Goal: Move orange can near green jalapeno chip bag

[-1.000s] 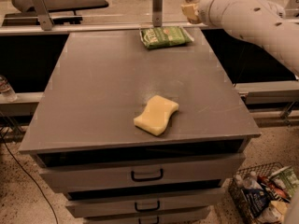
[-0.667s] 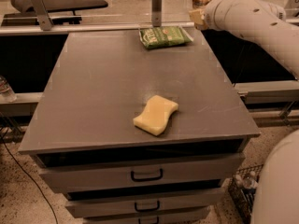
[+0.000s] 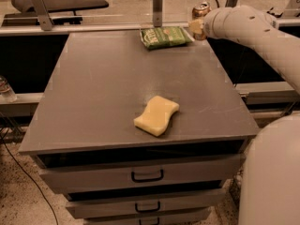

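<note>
The orange can [image 3: 201,9] is upright at the table's back right corner, its silver top showing above my gripper [image 3: 196,28]. The gripper is closed around the can's lower part, and my pale arm [image 3: 253,29] reaches in from the right. I cannot tell whether the can rests on the table or hangs just above it. The green jalapeno chip bag [image 3: 165,36] lies flat at the back edge of the table, just left of the can and gripper, a small gap apart.
A pale yellow sponge [image 3: 157,115] lies near the front middle of the grey table [image 3: 93,88]. Drawers [image 3: 147,176] sit below the top. A metal post [image 3: 157,6] stands behind the bag. Part of my arm fills the lower right.
The gripper with the orange can has moved a little to the right and lower, toward the table's back right corner beside the chip bag. Bag and sponge have not moved.
</note>
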Controlling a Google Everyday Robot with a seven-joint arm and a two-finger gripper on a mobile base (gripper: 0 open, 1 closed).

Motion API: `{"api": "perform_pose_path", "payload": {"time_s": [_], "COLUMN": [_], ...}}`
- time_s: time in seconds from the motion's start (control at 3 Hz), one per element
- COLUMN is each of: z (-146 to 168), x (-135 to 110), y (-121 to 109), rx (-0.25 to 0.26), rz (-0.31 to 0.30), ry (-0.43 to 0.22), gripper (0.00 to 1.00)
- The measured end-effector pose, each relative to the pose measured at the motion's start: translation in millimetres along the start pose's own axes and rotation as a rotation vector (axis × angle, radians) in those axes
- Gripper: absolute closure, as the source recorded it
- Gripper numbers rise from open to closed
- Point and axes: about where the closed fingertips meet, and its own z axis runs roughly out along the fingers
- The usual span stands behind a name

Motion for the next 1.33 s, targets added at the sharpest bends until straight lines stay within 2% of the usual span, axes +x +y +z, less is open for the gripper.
{"api": "perform_pose_path", "payload": {"time_s": [0.33, 0.67, 1.33], "z": [12, 22, 25], "x": [12, 22, 36], "y": [2, 6, 12], "rx": [-0.025, -0.054, -0.078], "rz": [0.039, 0.075, 0.123], "ry": [0.000, 0.003, 0.015], "gripper": [1.00, 0.83, 0.35]}}
